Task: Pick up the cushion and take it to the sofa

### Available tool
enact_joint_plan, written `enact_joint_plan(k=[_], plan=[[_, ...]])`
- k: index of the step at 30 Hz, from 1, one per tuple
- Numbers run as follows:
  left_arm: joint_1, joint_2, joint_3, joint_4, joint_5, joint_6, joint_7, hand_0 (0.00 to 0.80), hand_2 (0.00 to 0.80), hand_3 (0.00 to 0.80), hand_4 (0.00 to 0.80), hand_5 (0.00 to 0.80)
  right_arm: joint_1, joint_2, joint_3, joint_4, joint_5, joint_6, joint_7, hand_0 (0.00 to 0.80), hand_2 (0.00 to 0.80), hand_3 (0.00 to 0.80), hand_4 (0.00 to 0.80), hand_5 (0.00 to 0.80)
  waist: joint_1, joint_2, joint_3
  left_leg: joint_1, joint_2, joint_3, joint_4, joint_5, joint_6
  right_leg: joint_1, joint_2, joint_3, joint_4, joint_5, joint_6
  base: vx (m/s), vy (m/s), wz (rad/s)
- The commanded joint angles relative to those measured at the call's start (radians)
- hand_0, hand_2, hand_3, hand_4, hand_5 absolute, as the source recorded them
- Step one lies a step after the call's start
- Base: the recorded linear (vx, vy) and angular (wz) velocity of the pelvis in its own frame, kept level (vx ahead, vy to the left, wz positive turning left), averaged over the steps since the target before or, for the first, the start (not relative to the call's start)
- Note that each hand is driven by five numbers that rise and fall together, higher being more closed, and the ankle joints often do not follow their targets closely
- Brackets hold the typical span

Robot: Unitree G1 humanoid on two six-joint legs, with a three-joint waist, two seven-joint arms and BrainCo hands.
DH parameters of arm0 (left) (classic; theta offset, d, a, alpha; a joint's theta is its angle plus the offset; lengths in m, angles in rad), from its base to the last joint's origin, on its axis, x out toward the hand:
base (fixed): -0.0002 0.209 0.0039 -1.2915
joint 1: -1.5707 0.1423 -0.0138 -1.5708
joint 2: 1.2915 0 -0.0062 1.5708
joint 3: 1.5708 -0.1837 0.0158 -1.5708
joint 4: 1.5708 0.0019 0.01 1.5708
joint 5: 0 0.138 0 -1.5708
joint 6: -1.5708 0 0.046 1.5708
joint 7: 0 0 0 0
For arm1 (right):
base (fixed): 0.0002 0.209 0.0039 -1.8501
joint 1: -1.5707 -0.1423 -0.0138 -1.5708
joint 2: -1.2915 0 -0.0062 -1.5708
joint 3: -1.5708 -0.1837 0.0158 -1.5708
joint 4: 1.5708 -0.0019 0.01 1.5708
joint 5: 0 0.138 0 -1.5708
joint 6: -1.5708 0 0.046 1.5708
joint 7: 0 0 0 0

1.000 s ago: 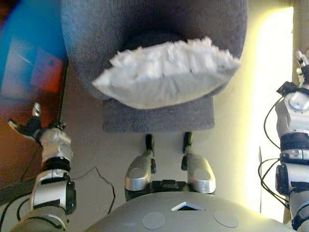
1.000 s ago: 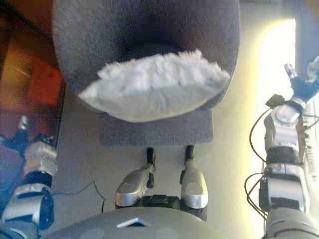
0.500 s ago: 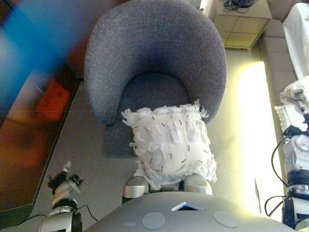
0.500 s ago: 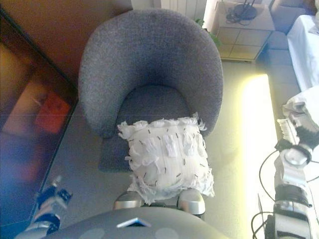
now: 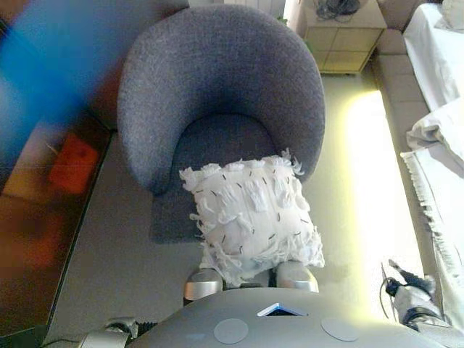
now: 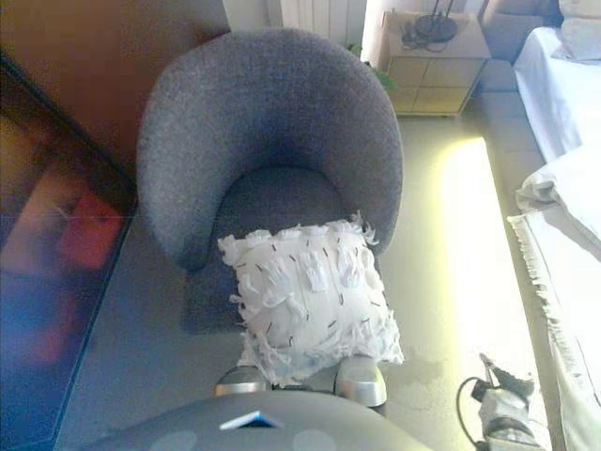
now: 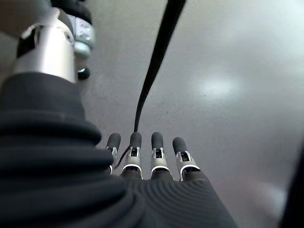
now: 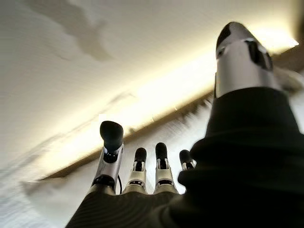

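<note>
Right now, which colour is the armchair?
Grey; the armchair shows best in the left eye view.

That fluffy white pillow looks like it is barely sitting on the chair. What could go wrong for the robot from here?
1. The white fringed cushion overhangs the front edge of the grey fabric tub armchair, so a nudge might tip it onto the floor.
2. Both robot hands, left and right, hang open, low at the sides, far from the cushion; it must be grasped from scratch.
</note>
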Motion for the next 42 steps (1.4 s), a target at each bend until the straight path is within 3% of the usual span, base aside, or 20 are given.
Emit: enact_joint_plan(k=[1,6,10,14,19,34,42], plan=[[-0.131,0.029,-0.062,0.014,0.065,-0.005,0.055,0.000,0.000,0.000,0.000,0.000,-0.166,0.026,0.096,-0.008,0.049,0.001,0.093,0.000,0.000,0.000,0.000,0.000,-0.006,-0.037,0.186,-0.052,-0.013,-0.023,0.098,-0.128,0.017,-0.017,-0.084,0.058,0.030,-0.037,0.096,-0.301,-0.056,0.03],[-0.329,0.007,-0.167,-0.043,-0.040,-0.093,0.238,0.000,0.000,0.000,0.000,0.000,-0.317,0.050,0.278,-0.053,0.064,0.014,0.162,0.000,0.000,0.000,0.000,0.000,-0.006,-0.021,0.303,-0.191,-0.025,-0.044,0.132,-0.088,0.018,-0.133,-0.075,0.088,0.043,-0.013,0.081,-0.232,-0.004,0.04],[-0.442,-0.029,-0.245,-0.102,-0.059,-0.171,0.360,0.000,0.000,0.000,0.000,0.000,-0.414,0.079,0.374,-0.121,0.050,0.012,0.183,0.000,0.000,0.000,0.000,0.000,-0.004,-0.011,0.342,-0.237,-0.044,-0.067,0.116,-0.066,0.021,-0.188,-0.067,0.091,0.044,-0.003,0.079,-0.126,0.020,0.00],[-0.540,-0.046,-0.326,-0.210,-0.095,-0.197,0.373,0.000,0.000,0.000,0.000,0.000,-0.509,0.074,0.441,-0.221,0.066,0.023,0.181,0.000,0.000,0.000,0.000,0.000,-0.008,-0.007,0.354,-0.310,-0.058,-0.080,0.115,-0.040,0.016,-0.277,-0.071,0.076,0.065,0.017,0.082,-0.074,0.013,0.02],[-0.547,-0.059,-0.387,-0.286,-0.106,-0.204,0.389,0.000,0.000,0.000,0.000,0.000,-0.537,0.061,0.461,-0.279,0.081,0.013,0.160,0.000,0.000,0.000,0.000,0.000,-0.009,0.005,0.354,-0.371,-0.068,-0.086,0.114,-0.022,0.012,-0.345,-0.080,0.063,0.076,0.031,0.085,-0.013,0.017,0.00],[-0.573,-0.069,-0.395,-0.263,-0.147,-0.227,0.372,0.000,0.000,0.000,0.000,0.000,-0.606,0.055,0.484,-0.295,0.085,-0.002,0.179,0.000,0.000,0.000,0.000,0.000,-0.013,0.030,0.354,-0.540,-0.070,-0.092,0.071,0.038,-0.001,-0.536,-0.069,0.073,0.083,0.069,0.096,-0.038,0.002,0.03],[-0.567,-0.064,-0.403,-0.372,-0.167,-0.257,0.331,0.000,0.000,0.000,0.000,0.000,-0.563,0.055,0.519,-0.482,0.088,-0.082,0.316,0.000,0.000,0.000,0.000,0.000,-0.014,0.014,0.354,-0.474,-0.068,-0.088,0.048,0.036,-0.006,-0.471,-0.075,0.053,0.060,0.071,0.105,-0.042,-0.012,0.00]])
